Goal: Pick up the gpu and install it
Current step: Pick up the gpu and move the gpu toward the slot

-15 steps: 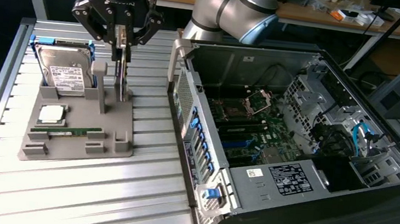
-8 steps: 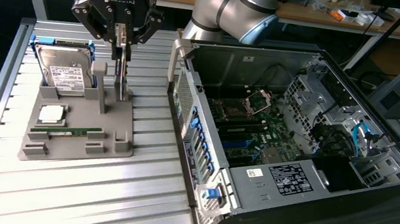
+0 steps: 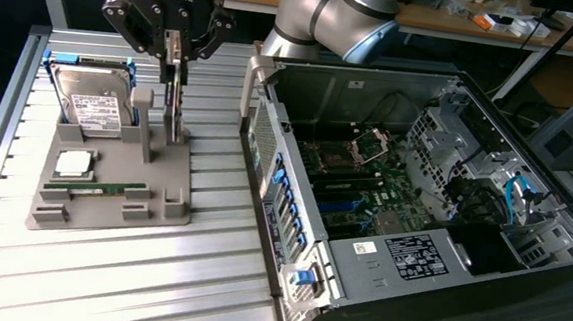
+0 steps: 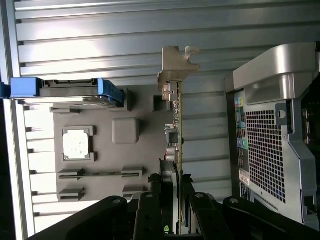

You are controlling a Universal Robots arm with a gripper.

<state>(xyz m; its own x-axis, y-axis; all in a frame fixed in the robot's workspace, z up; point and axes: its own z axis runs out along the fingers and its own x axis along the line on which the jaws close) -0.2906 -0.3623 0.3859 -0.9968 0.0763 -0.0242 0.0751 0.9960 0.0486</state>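
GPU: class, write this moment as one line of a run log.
stage: pickup | gripper: shut on gpu | gpu: upright in gray holder | computer case: open, gpu not yet installed

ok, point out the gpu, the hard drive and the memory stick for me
gpu [image 4: 178,115], wrist view, on the card's thin edge.
hard drive [image 3: 93,108], exterior view, on its white label.
memory stick [image 3: 95,187], exterior view, midway along the green strip.
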